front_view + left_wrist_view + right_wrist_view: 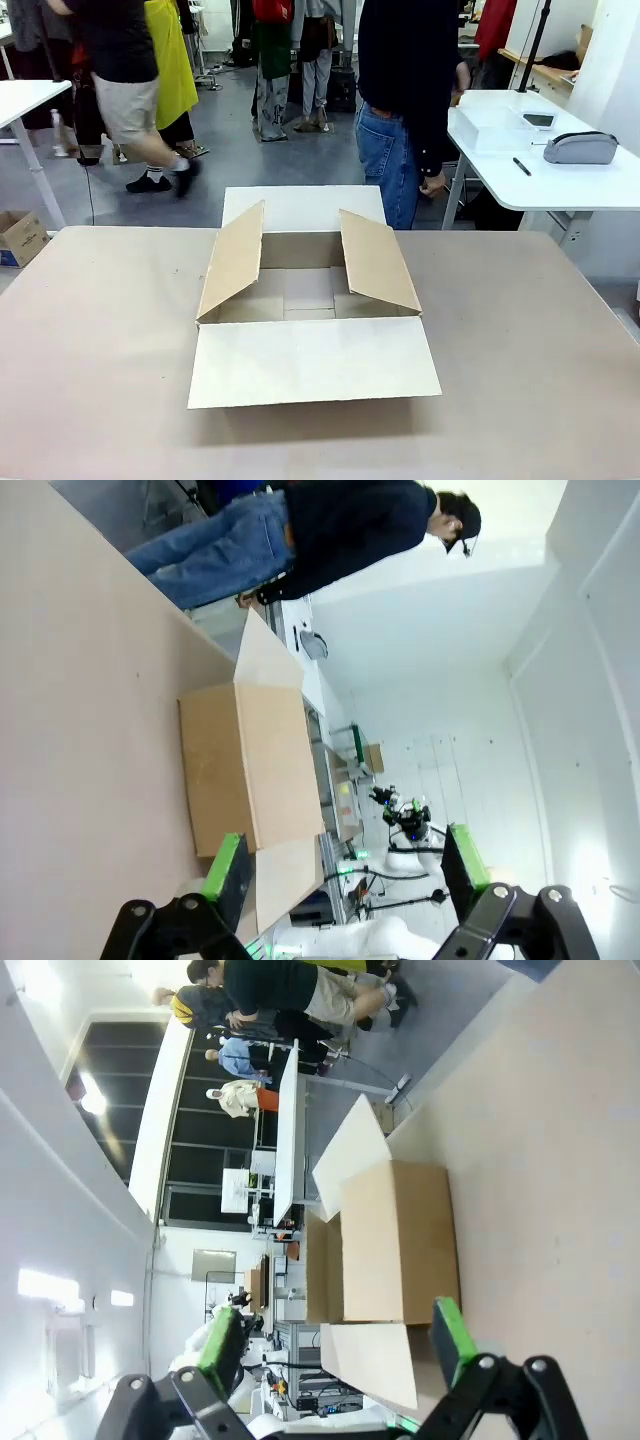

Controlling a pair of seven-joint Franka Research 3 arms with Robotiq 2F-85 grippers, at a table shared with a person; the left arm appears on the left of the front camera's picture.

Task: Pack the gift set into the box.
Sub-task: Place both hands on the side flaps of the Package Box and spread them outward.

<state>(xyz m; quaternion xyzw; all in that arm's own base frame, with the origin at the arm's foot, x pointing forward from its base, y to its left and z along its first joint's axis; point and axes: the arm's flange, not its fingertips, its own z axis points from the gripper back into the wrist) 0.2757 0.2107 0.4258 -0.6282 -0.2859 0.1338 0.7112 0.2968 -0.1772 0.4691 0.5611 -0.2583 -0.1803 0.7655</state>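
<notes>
**packbot_q:** Where's the box being kept right now?

**tabletop_b:** The box (312, 358) is sitting mid-table (90, 340), with its flaps being left folded out. A grey pouch (580, 148) and a clear tray (492, 130) are lying on the white side table (560, 190), well apart from the box.

**packbot_q:** And the grippers?

**tabletop_b:** Both the left gripper (345, 870) and the right gripper (335, 1348) are being held spread wide and empty.

Bright even indoor light; passers-by motion-blurred; wrist views wide-angle warped.
</notes>
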